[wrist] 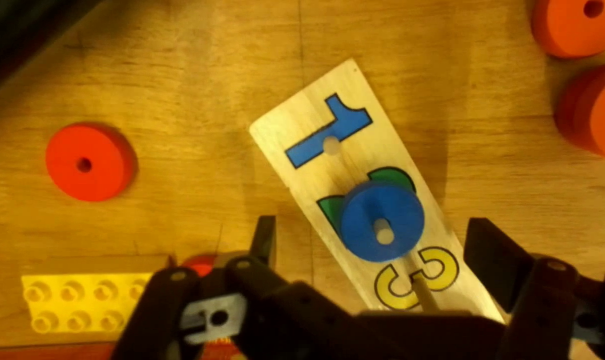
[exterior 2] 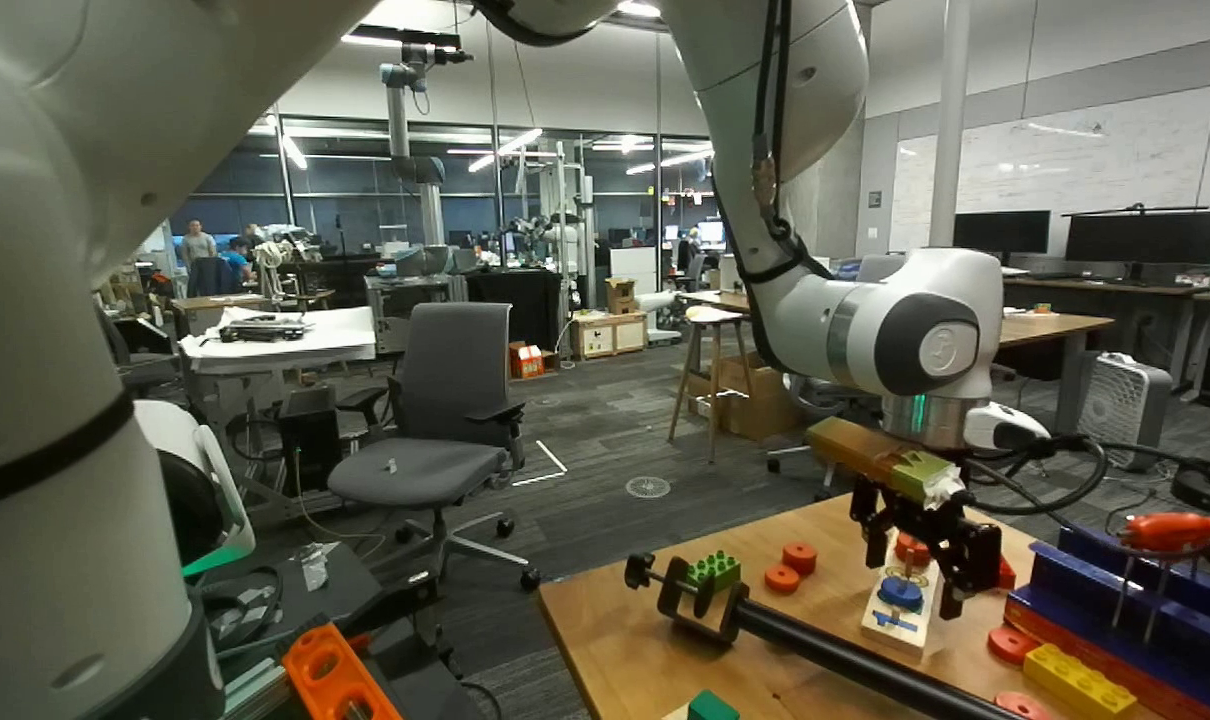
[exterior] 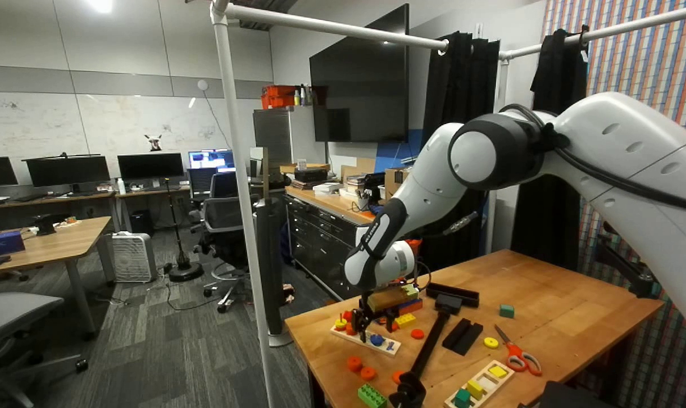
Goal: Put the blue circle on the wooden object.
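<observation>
The blue circle (wrist: 357, 215) is a flat disc with a centre hole. In the wrist view it sits around the peg at the number 2 of the wooden object (wrist: 295, 127), a pale board with pegs and painted numbers. The disc also shows on the board in both exterior views (exterior: 376, 340) (exterior 2: 900, 593). The peg at the number 1 is bare. My gripper (wrist: 372, 232) is open, with one finger to each side of the board and the disc between and below the fingertips, not touching them. In an exterior view the gripper (exterior 2: 913, 580) hangs just above the board.
Loose orange discs (wrist: 90, 162) lie beside the board. A yellow brick (wrist: 90, 305) and a long blue block (exterior 2: 1115, 605) stand close by. A black bar with clamps (exterior 2: 845, 655) crosses the table. Scissors (exterior: 516, 354) and a wooden tray (exterior: 486, 385) lie farther off.
</observation>
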`<action>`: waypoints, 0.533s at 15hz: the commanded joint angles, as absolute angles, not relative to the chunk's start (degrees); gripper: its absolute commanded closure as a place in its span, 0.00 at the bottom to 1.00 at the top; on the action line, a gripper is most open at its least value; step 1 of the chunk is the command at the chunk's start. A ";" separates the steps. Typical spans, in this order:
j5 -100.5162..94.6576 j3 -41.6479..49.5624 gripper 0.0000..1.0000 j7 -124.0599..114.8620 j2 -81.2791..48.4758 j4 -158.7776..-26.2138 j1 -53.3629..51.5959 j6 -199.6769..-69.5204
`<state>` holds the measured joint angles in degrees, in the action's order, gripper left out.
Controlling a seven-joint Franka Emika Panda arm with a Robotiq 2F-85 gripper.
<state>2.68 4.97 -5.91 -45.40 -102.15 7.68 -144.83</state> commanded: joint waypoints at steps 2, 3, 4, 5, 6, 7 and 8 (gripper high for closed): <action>-0.92 9.11 0.00 -10.08 -36.21 -108.77 1.42 -147.25; -2.35 10.26 0.00 -11.50 -33.87 -110.07 -0.24 -147.33; -3.75 11.26 0.00 -13.13 -30.96 -111.75 -1.82 -147.20; -5.83 12.84 0.00 -15.56 -28.64 -113.14 -3.78 -147.22; -7.66 13.88 0.00 -17.76 -25.95 -114.60 -5.28 -146.58; -9.70 14.87 0.00 -20.17 -23.11 -116.18 -6.75 -145.73; -11.77 15.69 0.00 -22.77 -20.24 -117.78 -8.07 -144.74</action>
<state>-6.38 12.54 -15.99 -30.11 -110.33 -3.79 -145.91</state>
